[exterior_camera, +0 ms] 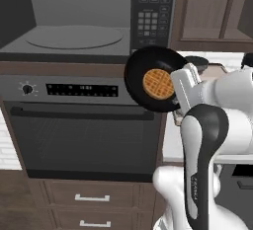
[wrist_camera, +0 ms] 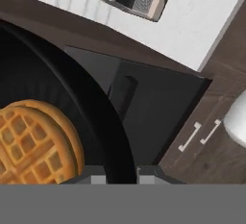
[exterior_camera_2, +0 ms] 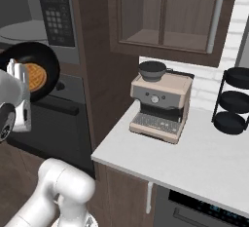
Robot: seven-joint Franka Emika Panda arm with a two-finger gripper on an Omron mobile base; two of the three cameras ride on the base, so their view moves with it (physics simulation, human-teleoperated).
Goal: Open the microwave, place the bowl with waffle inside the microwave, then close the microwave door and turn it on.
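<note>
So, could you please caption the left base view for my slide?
End effector grips the black bowl with waffle, tilted, before the open microwave.

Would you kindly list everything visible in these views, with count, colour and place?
microwave: one, dark grey, open, above the oven
bowl: one, black, held tilted in front of the keypad
waffle: one, golden-brown, inside the bowl
oven: one, dark, below the microwave
drawers: two, brown, under the oven
coffee machine: one, beige, on the counter
counter: one, white, right of the oven
tiered rack: one, black, far right on the counter
wall cabinet: one, brown, above the counter
hand: one, white, shut on the bowl's rim
</note>
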